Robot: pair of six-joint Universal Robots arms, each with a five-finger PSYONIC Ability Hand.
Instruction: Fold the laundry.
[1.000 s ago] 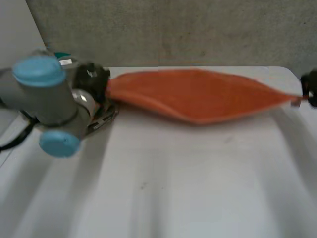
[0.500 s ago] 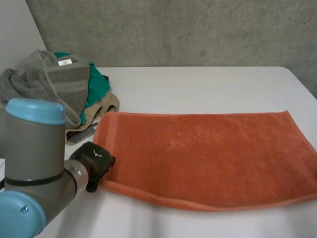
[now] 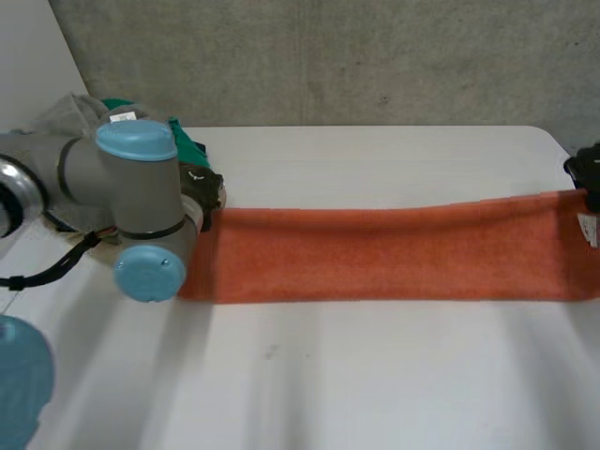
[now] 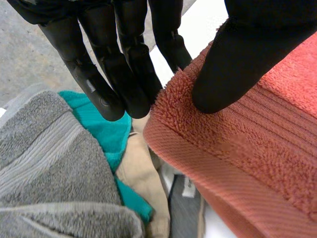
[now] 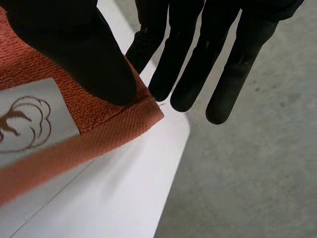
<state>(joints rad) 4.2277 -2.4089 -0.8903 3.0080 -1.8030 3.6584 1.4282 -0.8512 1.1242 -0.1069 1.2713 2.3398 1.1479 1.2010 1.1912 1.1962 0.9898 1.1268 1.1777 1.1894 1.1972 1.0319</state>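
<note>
1. Orange towel (image 3: 394, 253): we list it as one long band held across the white table (image 3: 375, 375), running from 9 o'clock to 3 o'clock in the head view. We cannot tell whether its near edge rests on the table.
2. Label (image 5: 29, 119): white with a brown printed motif, on the towel's 3 o'clock end, just beside the right thumb.
3. Left hand (image 3: 202, 190): at the towel's 9 o'clock corner. Its wrist view shows the thumb pressed onto the pile of the corner and the straight fingers (image 4: 129, 79) against the edge behind, pinching the cloth.
4. Right hand (image 3: 586, 169): at the 3 o'clock corner. The thumb lies on the hemmed corner and the straight fingers (image 5: 185, 64) reach out past it from beneath, so the corner is pinched.
5. Left arm (image 3: 131, 187): at 9 o'clock, in front of the pile.
6. Pile at 10 o'clock, near the left hand: grey towel (image 4: 44, 163), green cloth (image 4: 104, 134), beige cloth (image 4: 141, 173), heaped touching.
7. Concrete wall (image 3: 328, 56): behind the table at 12 o'clock.
</note>
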